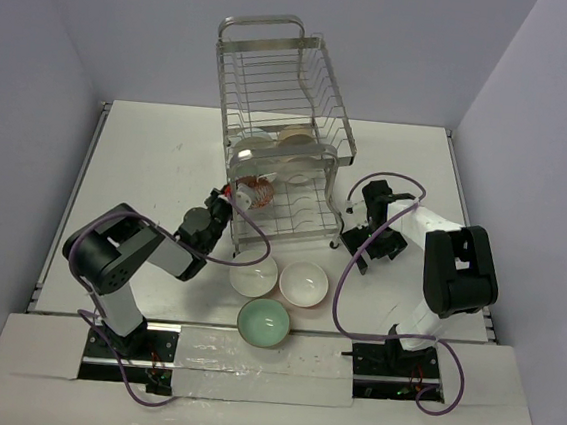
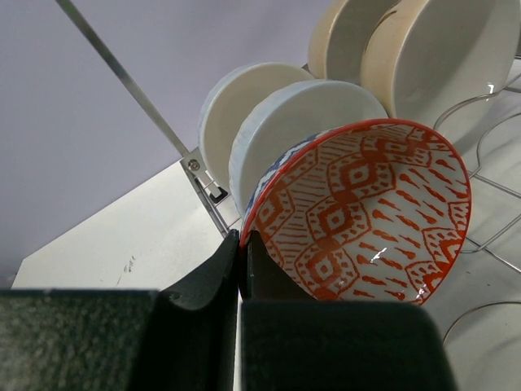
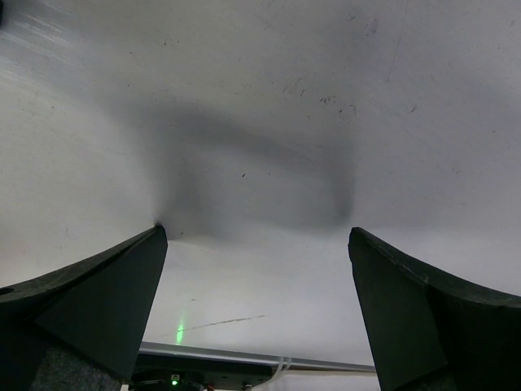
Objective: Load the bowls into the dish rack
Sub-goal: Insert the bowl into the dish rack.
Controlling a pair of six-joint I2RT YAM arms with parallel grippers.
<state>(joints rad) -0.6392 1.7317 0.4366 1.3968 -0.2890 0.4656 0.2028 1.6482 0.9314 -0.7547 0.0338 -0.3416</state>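
Observation:
The dish rack (image 1: 278, 91) stands at the back middle of the table. Its lower tier holds several white and cream bowls (image 1: 295, 145) on edge. My left gripper (image 1: 228, 201) is shut on the rim of the orange-red patterned bowl (image 1: 251, 191) at the rack's left lower end. In the left wrist view my gripper (image 2: 242, 241) pinches that bowl (image 2: 366, 212), which leans against two white bowls (image 2: 305, 122). Two white bowls (image 1: 254, 276) (image 1: 304, 283) and the mint green bowl (image 1: 264, 323) lie on the table. My right gripper (image 1: 368, 249) is open and empty, just above the bare table (image 3: 260, 122).
The rack's upper tier (image 1: 277, 66) holds nothing. The rack's loop handle (image 1: 344, 158) rises at its far back end. Walls close in the table on the left, back and right. A cable (image 1: 340, 298) loops from the right arm past the white bowl.

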